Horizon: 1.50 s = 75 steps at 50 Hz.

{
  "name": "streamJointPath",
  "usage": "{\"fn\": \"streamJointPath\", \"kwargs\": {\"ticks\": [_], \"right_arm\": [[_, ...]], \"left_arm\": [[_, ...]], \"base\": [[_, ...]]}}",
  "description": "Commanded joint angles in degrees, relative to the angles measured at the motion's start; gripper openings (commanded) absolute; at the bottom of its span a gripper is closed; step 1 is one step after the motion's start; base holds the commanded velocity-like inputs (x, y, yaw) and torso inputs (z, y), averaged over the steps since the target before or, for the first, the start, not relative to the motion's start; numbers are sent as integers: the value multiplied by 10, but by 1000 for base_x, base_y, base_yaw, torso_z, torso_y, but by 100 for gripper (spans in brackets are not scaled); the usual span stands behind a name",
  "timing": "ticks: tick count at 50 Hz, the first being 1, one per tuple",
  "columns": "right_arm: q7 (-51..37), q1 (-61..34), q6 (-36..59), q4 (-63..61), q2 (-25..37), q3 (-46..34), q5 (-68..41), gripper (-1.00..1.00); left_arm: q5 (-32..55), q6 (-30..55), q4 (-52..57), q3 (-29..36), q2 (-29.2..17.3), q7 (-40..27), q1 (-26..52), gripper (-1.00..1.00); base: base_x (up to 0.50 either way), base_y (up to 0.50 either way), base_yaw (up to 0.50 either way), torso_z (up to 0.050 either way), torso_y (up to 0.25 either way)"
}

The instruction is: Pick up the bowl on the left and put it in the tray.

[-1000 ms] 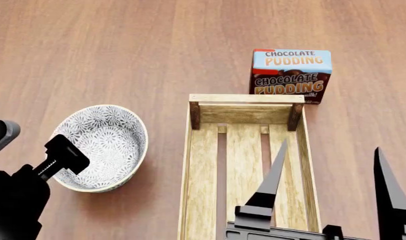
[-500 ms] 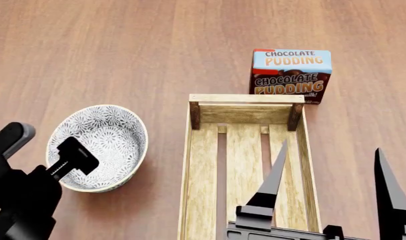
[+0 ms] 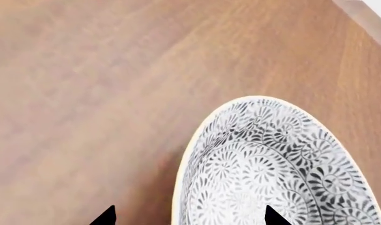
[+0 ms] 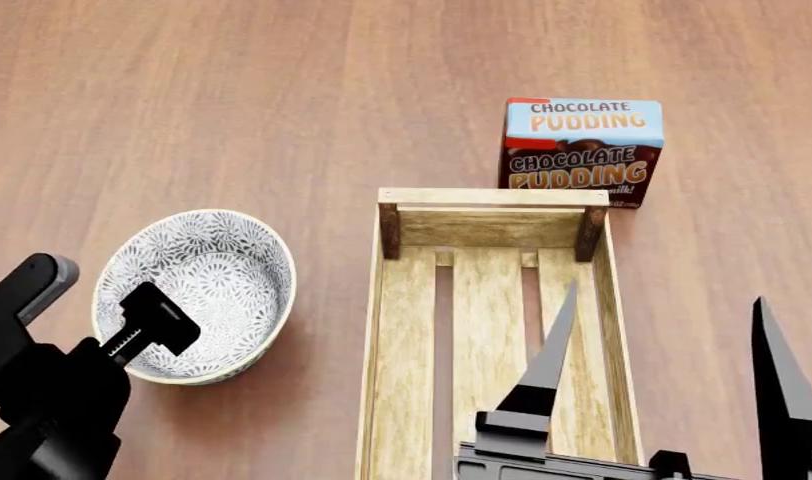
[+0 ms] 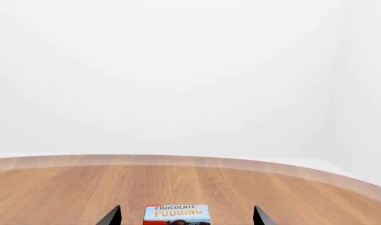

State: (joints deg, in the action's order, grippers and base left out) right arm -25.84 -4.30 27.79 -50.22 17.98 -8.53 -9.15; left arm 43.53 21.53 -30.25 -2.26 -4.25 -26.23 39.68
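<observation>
The bowl (image 4: 206,275), white with a dense grey-blue floral pattern, stands on the wooden table left of the tray (image 4: 493,197), a long light-wood crate with a slatted bottom. My left gripper (image 4: 93,302) is open and straddles the bowl's near left rim: one finger (image 4: 155,318) hangs over the inside, the other (image 4: 35,283) outside. In the left wrist view the bowl (image 3: 275,164) fills the lower right, and its rim runs between the tips of the left gripper (image 3: 189,216). My right gripper (image 4: 662,300) is open above the tray's near right part, holding nothing.
A chocolate pudding box (image 4: 582,150) stands upright just beyond the tray's far end; the right wrist view shows the box (image 5: 177,214) between the tips of the right gripper (image 5: 186,216). The table's edge (image 3: 366,14) lies beyond the bowl.
My left gripper has moved down and a little to the right onto the bowl's near rim, with one finger now over the inside. The bowl, the tray and the right arm have not moved.
</observation>
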Motion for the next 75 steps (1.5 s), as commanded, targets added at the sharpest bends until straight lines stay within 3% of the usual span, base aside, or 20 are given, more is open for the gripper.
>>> {"fn": "streamJointPath", "kwargs": {"ticks": [1, 13, 14, 43, 54, 75], "right_arm": [[-3, 0, -2, 3, 2, -1, -2, 100], [-6, 0, -3, 4, 5, -4, -3, 100], [-6, 0, -3, 4, 5, -4, -4, 100], [-12, -2, -9, 12, 11, -13, -6, 100], [-14, -1, -14, 16, 13, -15, -7, 100], [-18, -2, -15, 18, 16, -19, -11, 100]], "left_arm": [[4, -17, -34, 1, -1, 6, 8, 100], [9, -26, -57, 7, 2, 14, 16, 100], [10, -25, -55, 8, 2, 13, 15, -100], [52, -21, -43, 2, -1, 0, 6, -100], [115, 30, 83, -17, -3, -61, -11, -100], [200, 116, 275, 7, -4, -160, -25, -100]], "base": [[0, 0, 0, 0, 0], [0, 0, 0, 0, 0], [0, 0, 0, 0, 0], [0, 0, 0, 0, 0], [0, 0, 0, 0, 0], [0, 0, 0, 0, 0]]}}
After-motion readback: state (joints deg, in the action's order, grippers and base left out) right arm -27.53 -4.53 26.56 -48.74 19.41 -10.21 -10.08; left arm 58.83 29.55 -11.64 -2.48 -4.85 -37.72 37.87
